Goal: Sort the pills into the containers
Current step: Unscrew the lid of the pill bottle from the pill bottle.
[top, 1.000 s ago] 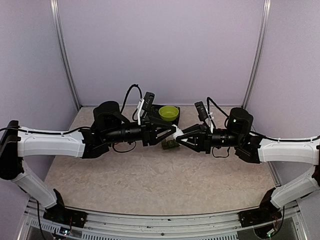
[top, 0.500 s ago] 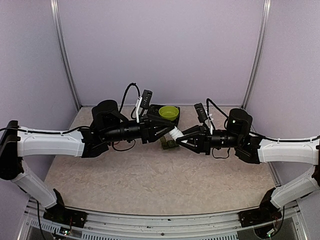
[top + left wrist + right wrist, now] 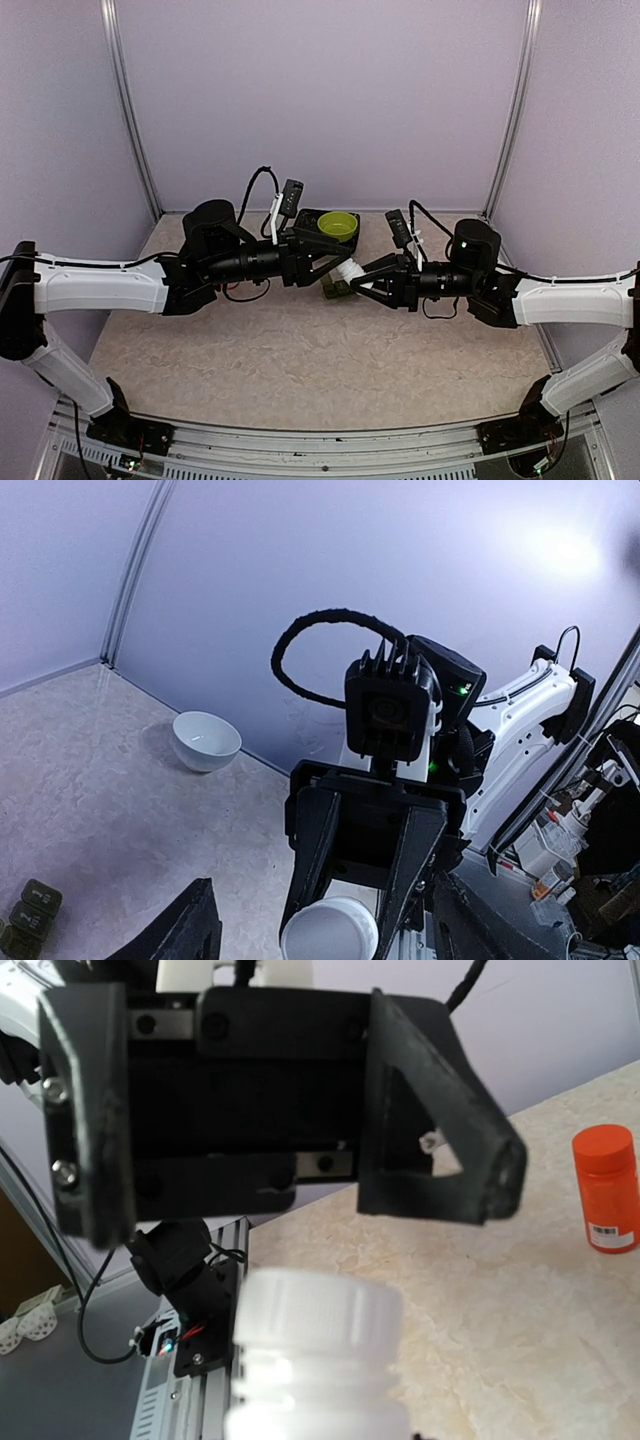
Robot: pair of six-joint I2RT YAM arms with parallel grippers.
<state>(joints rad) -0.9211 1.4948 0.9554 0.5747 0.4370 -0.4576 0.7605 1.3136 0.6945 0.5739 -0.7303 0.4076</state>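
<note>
grips a white bottle point(image 3: 315, 1332) with the right pincer point(image 3: 345, 917), jaws pressed tight on its two sides. holds it up in the air over the middle of the worktop point(image 3: 300, 360), tipped on its side, with the ribbed cap turned to the other arm.

spreads the left pincer point(image 3: 337, 266) wide apart, right in front of that cap, with a finger point(image 3: 440, 1150) out to each side. grabs nothing with it, and touches the cap with no finger that can be seen.

finds the containers point(image 3: 338, 289), small dark green boxes joined in a row, down on the worktop, just under the spot where the two pincers meet. sees them again in the bottom left corner of the left wrist view, too small to tell if the lids are up or down.

finds a green bowl point(image 3: 338, 225) at the back of the worktop, behind the boxes and near the wall. sees an orange bottle point(image 3: 605, 1190) standing upright on the worktop, well apart from the white one.
</note>
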